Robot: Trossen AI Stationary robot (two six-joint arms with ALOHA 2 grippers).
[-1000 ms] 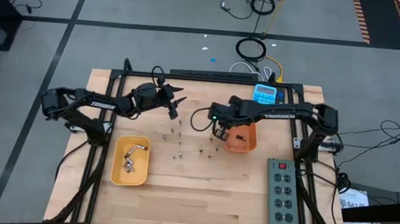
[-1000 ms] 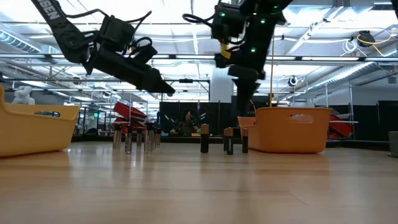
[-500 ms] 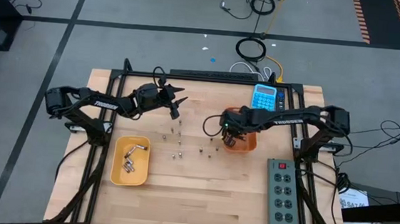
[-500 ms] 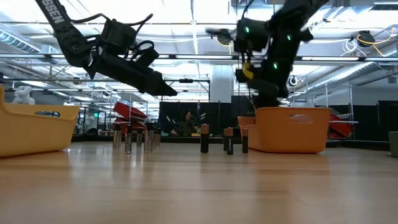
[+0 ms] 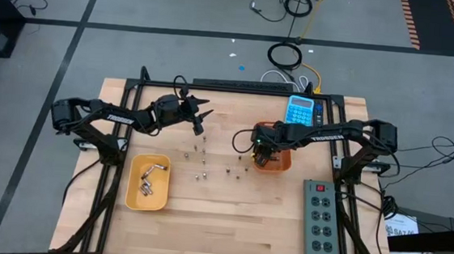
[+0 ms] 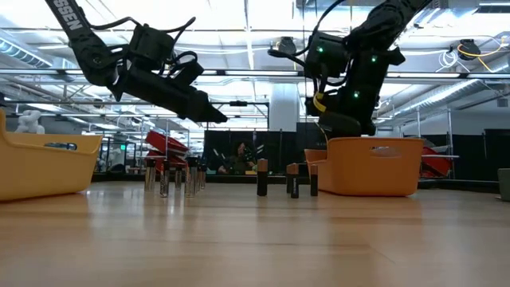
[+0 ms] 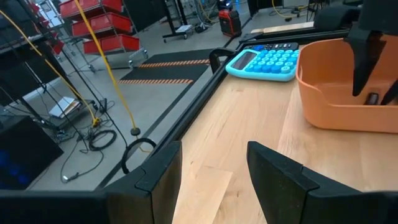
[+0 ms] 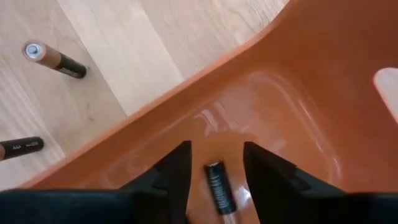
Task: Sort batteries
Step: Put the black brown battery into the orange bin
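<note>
I have the right gripper [image 8: 214,163] down inside the orange bin [image 8: 292,118]; its fingers stand parted with a dark battery [image 8: 217,185] between them, lying on the bin floor, and I cannot tell whether the pads touch it; two more dark batteries [image 8: 55,59] stand on the wooden table [image 5: 228,216] just outside the bin wall; my left gripper [image 5: 197,121] hangs above the table with its fingers spread and nothing in them; below it a cluster of batteries [image 5: 201,163] stands upright; beyond that sits the yellow bin [image 5: 131,186] holding silvery batteries [image 5: 151,179].
</note>
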